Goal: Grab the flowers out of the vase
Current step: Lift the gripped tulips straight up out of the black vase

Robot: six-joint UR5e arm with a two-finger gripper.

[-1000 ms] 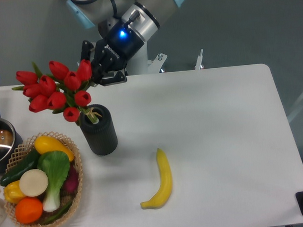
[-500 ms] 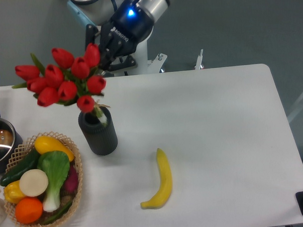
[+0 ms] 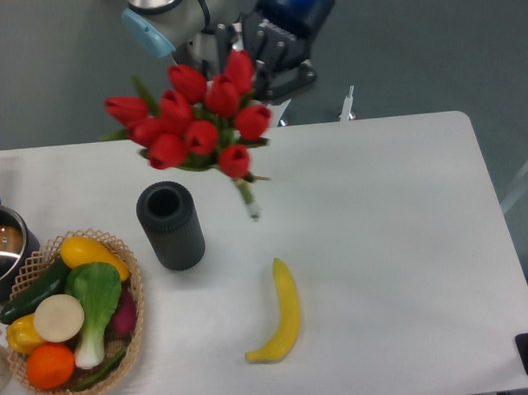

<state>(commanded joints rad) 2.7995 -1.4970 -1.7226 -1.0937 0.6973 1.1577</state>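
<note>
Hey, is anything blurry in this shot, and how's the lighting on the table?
In the fixed camera view, the flowers and the gripper look slightly motion-smeared, while the vase and banana are sharp. Light on the table is soft and even, with faint shadows and no glare.

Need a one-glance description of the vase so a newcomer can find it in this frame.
Start at the wicker basket of produce at the table's left front corner. Just right of it and slightly behind stands the vase, upright with its round mouth empty. It is the only dark matte cylinder; the pot to the left is shiny steel, and the banana to the right lies flat.
</note>
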